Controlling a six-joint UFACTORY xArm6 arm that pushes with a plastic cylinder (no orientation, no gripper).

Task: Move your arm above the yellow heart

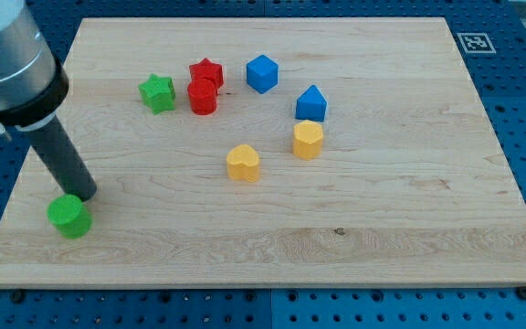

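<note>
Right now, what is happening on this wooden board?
I am a single arm ending in a dark rod. My tip rests at the view's lower left, right beside the green block. The yellow heart I must reach lies near the board's middle, well to the view's right of my tip, untouched. A yellow hexagonal block sits close beside it. The wooden board also carries red, blue and green blocks nearer the view's top.

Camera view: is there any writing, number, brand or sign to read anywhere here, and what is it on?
No readable words, numbers or brand names anywhere.
One sign only: a black-and-white square marker, a coded pattern, not text, on the blue pegboard beside the wooden board's top right corner.
The coloured blocks and my arm carry no print.
</note>
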